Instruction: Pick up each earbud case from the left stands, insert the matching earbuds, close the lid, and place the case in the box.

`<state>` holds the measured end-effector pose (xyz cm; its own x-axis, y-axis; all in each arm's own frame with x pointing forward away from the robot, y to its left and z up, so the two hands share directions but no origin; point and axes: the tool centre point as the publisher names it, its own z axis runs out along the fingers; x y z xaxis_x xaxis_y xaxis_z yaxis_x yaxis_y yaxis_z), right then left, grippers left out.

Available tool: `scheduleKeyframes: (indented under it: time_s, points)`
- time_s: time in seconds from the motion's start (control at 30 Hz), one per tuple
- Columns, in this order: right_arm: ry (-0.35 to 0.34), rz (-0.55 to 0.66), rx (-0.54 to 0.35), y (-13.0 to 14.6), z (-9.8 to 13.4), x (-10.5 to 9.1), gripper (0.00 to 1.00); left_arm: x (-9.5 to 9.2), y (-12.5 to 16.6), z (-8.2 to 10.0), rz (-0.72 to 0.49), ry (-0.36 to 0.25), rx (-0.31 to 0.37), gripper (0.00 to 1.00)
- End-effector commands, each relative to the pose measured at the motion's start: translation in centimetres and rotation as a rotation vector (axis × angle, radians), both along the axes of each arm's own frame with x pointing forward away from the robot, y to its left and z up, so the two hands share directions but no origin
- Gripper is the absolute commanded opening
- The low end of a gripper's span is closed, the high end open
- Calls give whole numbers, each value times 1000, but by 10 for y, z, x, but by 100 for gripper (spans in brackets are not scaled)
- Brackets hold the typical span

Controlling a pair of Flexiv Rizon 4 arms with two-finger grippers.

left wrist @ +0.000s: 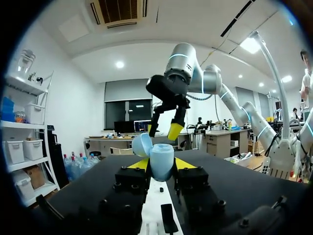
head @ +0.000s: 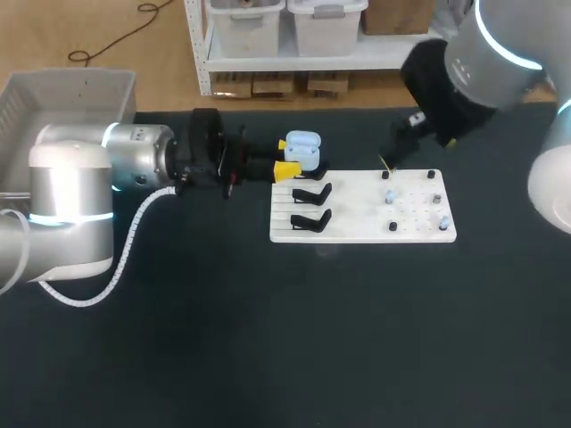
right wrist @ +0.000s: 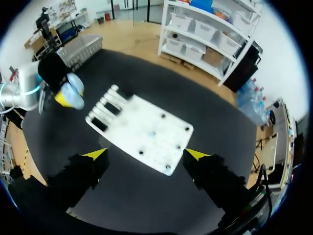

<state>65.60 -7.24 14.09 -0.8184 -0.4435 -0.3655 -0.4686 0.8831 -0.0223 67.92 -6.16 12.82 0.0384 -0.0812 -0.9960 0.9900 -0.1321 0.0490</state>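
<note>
Head view | left hand [head: 287, 158] pinching glossy rounded blue case [head: 303, 148] | right hand [right wrist: 145, 154] spread

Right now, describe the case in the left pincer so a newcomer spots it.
Find the white board mid-table. Just off its far left corner, the left pincer grips a case between yellow tips. It is pale blue with its lid open; the stands beside it are black.

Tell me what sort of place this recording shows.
Probably a robotics lab test bench. A dark table carries a flat white fixture board with black stands, and the left gripper holds a light-blue earbud case with its lid open.
</note>
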Motion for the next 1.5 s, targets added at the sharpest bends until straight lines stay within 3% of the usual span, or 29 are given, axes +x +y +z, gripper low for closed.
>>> scheduleKeyframes:
  time_s: [0.03, 0.27, 0.57, 0.67, 0.8, 0.87, 1.1, 1.2, 1.3, 1.4, 1.5]
  points:
    - [36, -34, -19, -14, -16, -8, 100, 0, 0, -3, -1, -1, -6, 0]
    - [129, -120, -146, -39, -48, -17, 100, 0, 0, -3, -1, -1, -6, 0]
    - [172, -142, -262, -57, -77, -24, 100, 0, 0, -3, -1, -1, -6, 0]
    - [177, -139, -264, -56, -81, -27, 83, 0, 0, -3, -1, -1, -6, 0]
    - [186, -126, -268, -53, -87, -28, 71, 0, 0, -3, -1, -1, -6, 0]
    - [190, -118, -277, -52, -90, -29, 57, 0, 0, -3, -1, -1, -6, 0]
    - [199, -110, -302, -51, -102, -30, 58, 0, 0, -3, -1, -1, -6, 0]
    - [183, -114, -327, -51, -107, -29, 67, 0, 0, -3, -1, -1, -6, 0]
    - [172, -125, -340, -52, -111, -28, 64, 0, 0, -3, -1, -1, -6, 0]
    - [157, -138, -356, -55, -116, -26, 50, 0, 0, -3, -1, -1, -6, 0]
    - [147, -147, -365, -57, -119, -24, 49, 0, 0, -3, -1, -1, -6, 0]
